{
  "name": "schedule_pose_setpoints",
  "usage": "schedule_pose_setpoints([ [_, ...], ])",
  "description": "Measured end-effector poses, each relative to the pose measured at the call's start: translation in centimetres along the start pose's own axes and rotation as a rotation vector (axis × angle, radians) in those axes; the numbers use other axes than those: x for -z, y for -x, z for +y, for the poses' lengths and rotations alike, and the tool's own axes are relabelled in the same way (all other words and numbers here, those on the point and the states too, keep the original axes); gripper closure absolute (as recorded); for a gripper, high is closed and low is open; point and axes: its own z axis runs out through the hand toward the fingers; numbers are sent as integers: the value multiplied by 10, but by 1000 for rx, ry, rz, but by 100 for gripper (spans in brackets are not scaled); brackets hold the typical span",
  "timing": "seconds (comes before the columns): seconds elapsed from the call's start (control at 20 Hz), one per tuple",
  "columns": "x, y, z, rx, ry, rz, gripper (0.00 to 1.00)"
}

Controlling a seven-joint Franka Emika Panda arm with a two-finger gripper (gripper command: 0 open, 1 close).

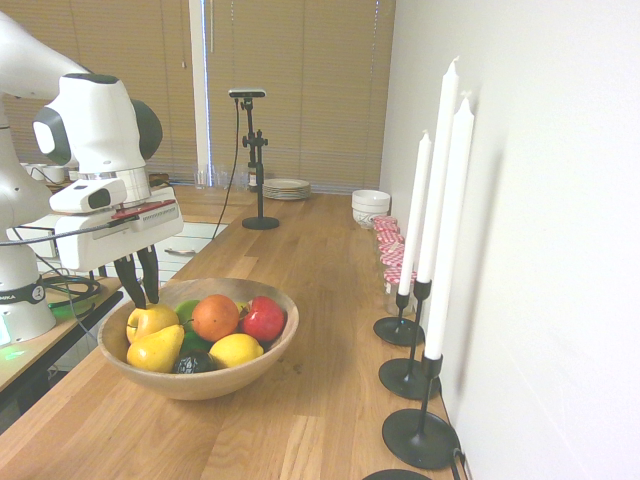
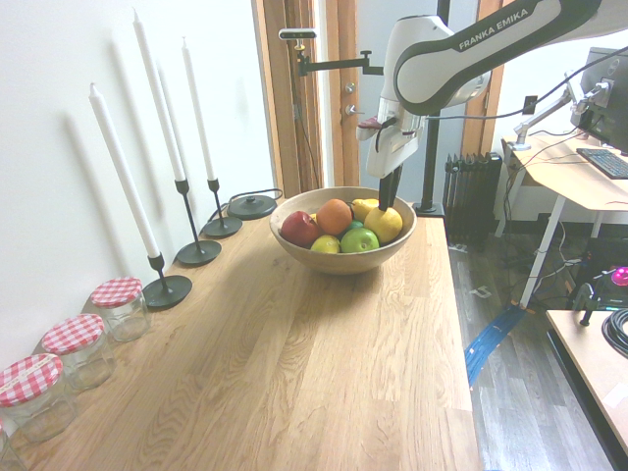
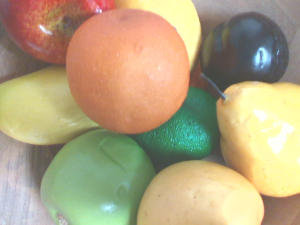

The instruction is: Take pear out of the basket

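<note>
Seen from the first exterior view, the gripper (image 1: pixel 139 283) hangs over the left rim of the basket (image 1: pixel 262 368), its two dark fingers slightly apart above the pear (image 1: pixel 150 320); I cannot tell if they pinch it. The basket stands on the table (image 1: pixel 320 300) and holds one pear, one long-necked yellow fruit (image 1: pixel 157 350), one orange (image 1: pixel 215 317), one lemon (image 1: pixel 236 350) and one red apple (image 1: pixel 264 319). To the right stand three white candles (image 1: pixel 437 190).
</note>
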Motion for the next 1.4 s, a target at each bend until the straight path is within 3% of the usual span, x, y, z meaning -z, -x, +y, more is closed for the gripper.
schedule_pose_setpoints([
  [0.35,1,-1,-1,0,-1,1,100],
  [0.4,2,-1,-1,0,-1,1,0],
  [1.4,15,-6,-4,-2,-3,-3,0],
])
